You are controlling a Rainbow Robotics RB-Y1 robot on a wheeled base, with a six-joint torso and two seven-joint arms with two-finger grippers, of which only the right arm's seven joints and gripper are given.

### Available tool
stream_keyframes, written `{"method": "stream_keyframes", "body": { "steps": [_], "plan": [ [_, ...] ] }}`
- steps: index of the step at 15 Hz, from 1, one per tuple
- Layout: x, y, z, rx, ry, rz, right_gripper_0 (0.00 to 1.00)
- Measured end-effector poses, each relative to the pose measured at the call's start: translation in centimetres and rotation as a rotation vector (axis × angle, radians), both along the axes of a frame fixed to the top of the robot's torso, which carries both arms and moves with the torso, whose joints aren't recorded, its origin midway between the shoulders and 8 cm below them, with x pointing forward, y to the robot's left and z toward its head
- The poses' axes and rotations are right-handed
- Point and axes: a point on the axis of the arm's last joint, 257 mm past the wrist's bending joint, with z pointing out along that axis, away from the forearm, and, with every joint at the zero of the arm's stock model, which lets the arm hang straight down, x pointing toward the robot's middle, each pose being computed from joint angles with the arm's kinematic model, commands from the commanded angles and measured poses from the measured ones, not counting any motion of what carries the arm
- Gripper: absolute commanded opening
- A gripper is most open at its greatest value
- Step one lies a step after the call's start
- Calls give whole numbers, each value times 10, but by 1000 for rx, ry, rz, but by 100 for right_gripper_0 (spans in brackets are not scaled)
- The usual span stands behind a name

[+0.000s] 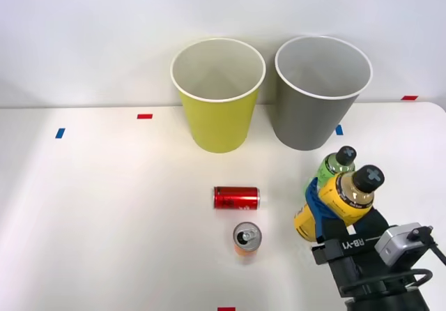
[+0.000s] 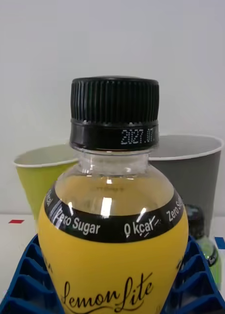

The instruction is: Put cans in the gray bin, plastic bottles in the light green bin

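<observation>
The yellow-label bottle (image 1: pixel 343 201) was gripped by the right gripper (image 1: pixel 327 217), its blue ribbed fingers (image 2: pixel 24 274) closed against both sides of the body below the black cap (image 2: pixel 114 112); the bottle was seen held clear of the table (image 1: pixel 104 220), tilted in the front view. Behind the held bottle, the green-label bottle (image 1: pixel 335 166) was seen standing, well clear of it. Off to the gripper's left, the red can (image 1: pixel 236 197) was lying on its side, and the orange can (image 1: pixel 247 238) was standing upright just in front of it, pull-tab up. Farther ahead of the gripper, the gray bin (image 1: pixel 317 95) was seen upright with nothing visible inside, and the light green bin (image 1: pixel 217 98) stood beside it, its white inside likewise bare.
</observation>
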Motion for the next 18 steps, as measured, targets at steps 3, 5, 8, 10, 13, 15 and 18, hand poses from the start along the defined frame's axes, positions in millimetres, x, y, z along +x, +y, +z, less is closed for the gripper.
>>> {"method": "stream_keyframes", "body": {
  "steps": [3, 5, 8, 10, 13, 15, 18],
  "plan": [
    [10, 16, 37, 43, -44, 47, 0],
    [22, 29, 57, 61, -72, 81, 0],
    [43, 48, 87, 64, -104, 128, 0],
    [57, 67, 104, 58, -107, 176, 0],
    [75, 90, 134, 59, -116, 245, 0],
    [88, 103, 151, 76, -133, 279, 0],
    [123, 122, 158, 76, -146, 292, 0]
  ]
}}
